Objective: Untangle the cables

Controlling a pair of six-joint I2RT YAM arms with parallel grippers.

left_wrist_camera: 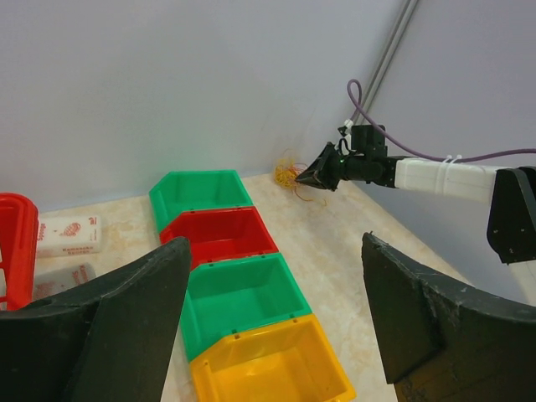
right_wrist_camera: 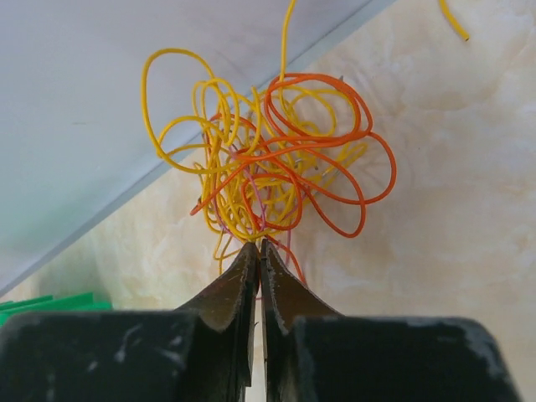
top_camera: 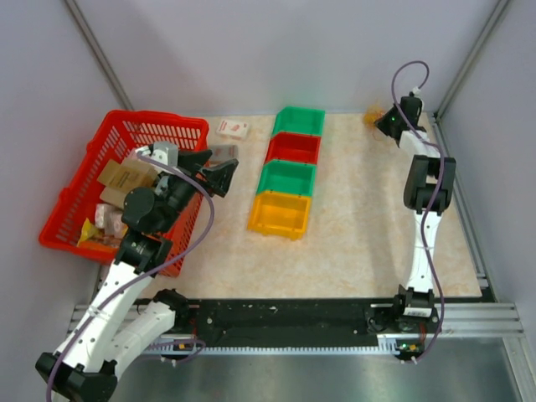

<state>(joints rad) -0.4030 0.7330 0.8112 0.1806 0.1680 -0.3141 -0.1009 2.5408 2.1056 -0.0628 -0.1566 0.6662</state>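
Note:
The cables (right_wrist_camera: 268,159) are a tangle of thin yellow and orange loops with a pink strand, lying at the table's far right corner against the wall. They also show in the top view (top_camera: 373,117) and in the left wrist view (left_wrist_camera: 291,176). My right gripper (right_wrist_camera: 258,244) is shut with its tips pinching strands at the tangle's near edge; it shows in the top view (top_camera: 383,123) too. My left gripper (left_wrist_camera: 272,251) is open and empty, held high beside the red basket on the left side (top_camera: 219,173).
A row of small bins runs down the table's middle: green (top_camera: 299,121), red (top_camera: 293,148), green (top_camera: 286,177), yellow (top_camera: 280,214). A red basket (top_camera: 117,134) with packets stands at the left. A white packet (top_camera: 233,128) lies near the back wall. A loose yellow strand (right_wrist_camera: 450,20) lies apart.

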